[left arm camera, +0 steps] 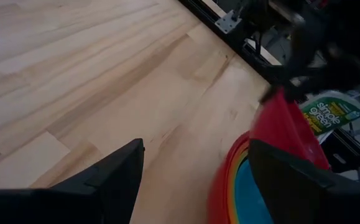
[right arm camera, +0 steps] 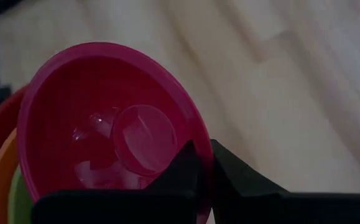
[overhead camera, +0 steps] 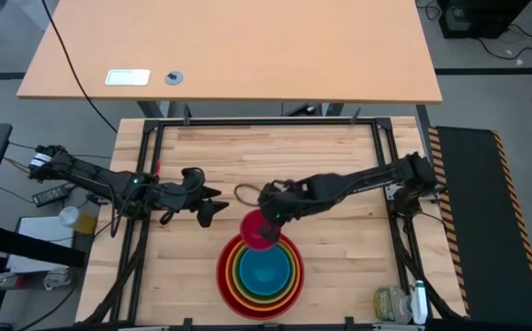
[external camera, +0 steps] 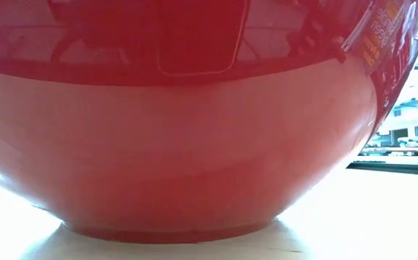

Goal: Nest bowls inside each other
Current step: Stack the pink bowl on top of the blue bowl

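Near the table's front edge stands a nested stack: the red bowl (overhead camera: 225, 283) outermost, then orange (overhead camera: 235, 276), lime green (overhead camera: 243, 272) and blue (overhead camera: 264, 271). The red bowl's wall (external camera: 187, 137) fills the low view. The magenta bowl (overhead camera: 258, 230) hangs tilted over the stack's far rim, with my right gripper (overhead camera: 273, 219) shut on it. It also shows in the left wrist view (left arm camera: 285, 124) above the stack (left arm camera: 229, 180). My left gripper (overhead camera: 209, 204) waits open to the stack's far left, nothing between its fingers (left arm camera: 105, 180). My right gripper pinches the magenta bowl's rim (right arm camera: 197, 127), one finger (right arm camera: 180, 171) inside the bowl and the other (right arm camera: 239, 174) outside its wall. The fingers slant down from the table's far right. The bowl is tilted; whether it touches the stack I cannot tell.
A black frame (overhead camera: 247, 122) rings the wooden table. A loop of cable (overhead camera: 245, 193) lies behind the magenta bowl. A green-labelled bottle (overhead camera: 392, 303) stands at the front right corner. Bare wood stretches across the far half of the table.
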Controlling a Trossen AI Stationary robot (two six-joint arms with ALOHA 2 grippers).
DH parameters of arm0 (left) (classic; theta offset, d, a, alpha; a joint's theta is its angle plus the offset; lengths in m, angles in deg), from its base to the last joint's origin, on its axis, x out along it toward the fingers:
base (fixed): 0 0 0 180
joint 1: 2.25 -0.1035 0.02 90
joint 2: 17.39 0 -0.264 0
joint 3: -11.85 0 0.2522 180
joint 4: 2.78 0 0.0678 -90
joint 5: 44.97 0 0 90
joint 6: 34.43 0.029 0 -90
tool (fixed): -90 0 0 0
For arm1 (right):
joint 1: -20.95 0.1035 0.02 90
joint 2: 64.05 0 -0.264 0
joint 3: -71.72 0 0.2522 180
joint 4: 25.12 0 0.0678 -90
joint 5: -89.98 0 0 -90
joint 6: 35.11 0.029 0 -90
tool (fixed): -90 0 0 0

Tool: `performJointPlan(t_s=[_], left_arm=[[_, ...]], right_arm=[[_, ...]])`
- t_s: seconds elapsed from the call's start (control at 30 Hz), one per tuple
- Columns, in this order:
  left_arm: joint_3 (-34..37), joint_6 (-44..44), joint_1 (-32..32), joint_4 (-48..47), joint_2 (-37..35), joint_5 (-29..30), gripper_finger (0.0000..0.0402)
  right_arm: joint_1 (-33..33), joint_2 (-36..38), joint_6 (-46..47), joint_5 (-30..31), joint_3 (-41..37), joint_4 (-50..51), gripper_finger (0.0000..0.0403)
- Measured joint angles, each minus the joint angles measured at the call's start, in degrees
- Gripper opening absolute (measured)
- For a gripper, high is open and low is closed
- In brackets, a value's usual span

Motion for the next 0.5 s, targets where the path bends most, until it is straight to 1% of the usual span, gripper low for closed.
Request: performJointPlan(t_s=[0.13, 0.27, 0.37, 0.5], left_arm=[[0.00, -0.02, 0.00, 0.05, 0.00, -0.21, 0.0290], [0.00, -0.05, 0.00, 0.08, -0.02, -3.71, 0.0290], [0.00, -0.07, 0.02, 0.10, -0.02, -7.06, 0.0290], [0.00, -0.07, 0.41, 1.06, -0.04, -9.46, 0.0290]], right_arm=[[2.74, -4.31, -2.91, -2.12, 2.81, 0.29, 0.0025], [4.87, -8.32, -3.01, -4.28, 2.97, 0.46, 0.0025], [6.67, -10.40, -3.68, -3.15, 2.97, 0.41, 0.0026], [8.59, -11.89, -6.03, -3.09, 2.88, -0.16, 0.0026]])
